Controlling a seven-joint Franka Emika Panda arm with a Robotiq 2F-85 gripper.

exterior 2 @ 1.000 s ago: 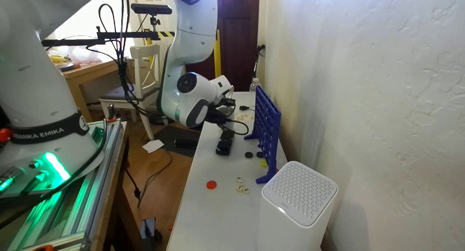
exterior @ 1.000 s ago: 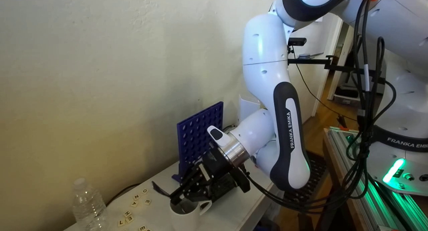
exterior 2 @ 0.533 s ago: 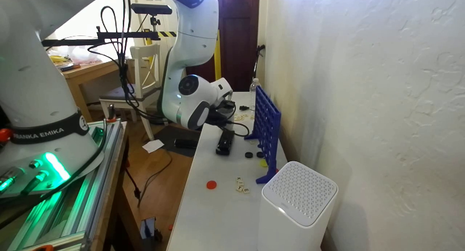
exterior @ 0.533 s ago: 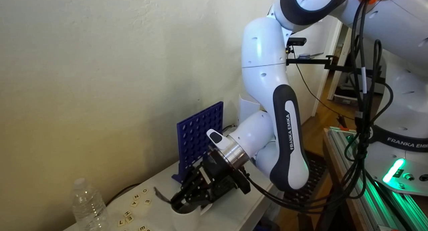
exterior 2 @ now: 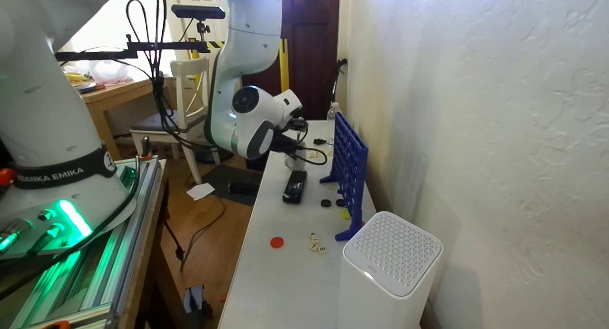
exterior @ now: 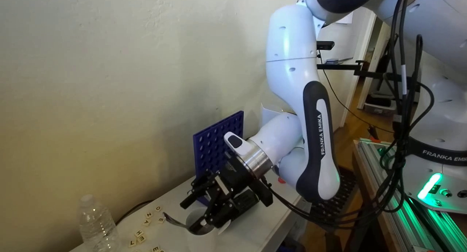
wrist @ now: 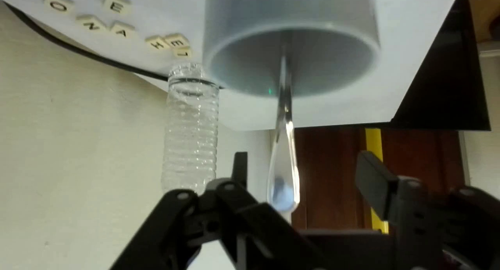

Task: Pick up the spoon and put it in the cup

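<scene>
The white cup (exterior: 202, 241) stands on the table, partly behind the arm in an exterior view (exterior 2: 295, 163). The metal spoon (wrist: 284, 164) leans in it: its bowl end sits down in the dark inside, and its shiny handle sticks out past the rim. My gripper (exterior: 190, 216) is open at the cup's mouth, one finger above it and one overlapping it in that view. In the wrist view the cup (wrist: 291, 12) appears upside down. There the spoon shows between the spread fingers (wrist: 373, 180), with a gap to each pad.
A clear bottle (exterior: 96, 223) and several letter tiles (exterior: 141, 235) lie beyond the cup. A blue game board (exterior 2: 349, 167) stands by the wall. A black remote-like bar (exterior 2: 295, 187), a red disc (exterior 2: 277, 242) and a tall white container (exterior 2: 390, 276) are on the table.
My gripper was shut on the spoon, dipped lower at the cup, and has now opened. The arm has risen slightly. The spoon stays leaning in the cup, free of the fingers.
</scene>
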